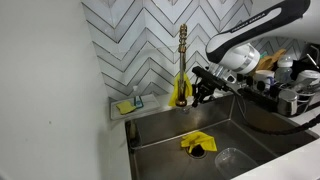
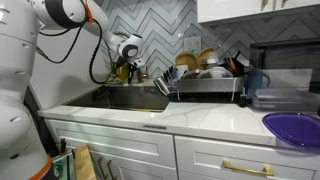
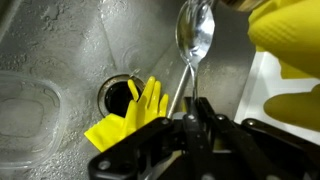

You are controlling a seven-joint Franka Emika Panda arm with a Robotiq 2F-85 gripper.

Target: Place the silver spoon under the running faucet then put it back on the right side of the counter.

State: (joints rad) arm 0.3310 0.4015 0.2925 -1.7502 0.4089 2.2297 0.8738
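Exterior view close above the stainless-steel sink basin; exterior view farther off, along the white countertop; wrist view down into that basin.

Grey chevron-tiled wall above white cabinets.

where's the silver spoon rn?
Wrist view: the silver spoon is clamped in the gripper, over the sink basin, beside the yellow glove by the drain.

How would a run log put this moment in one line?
gripper: shut on silver spoon, beside faucet | silver spoon: over sink basin | water flow: cannot tell
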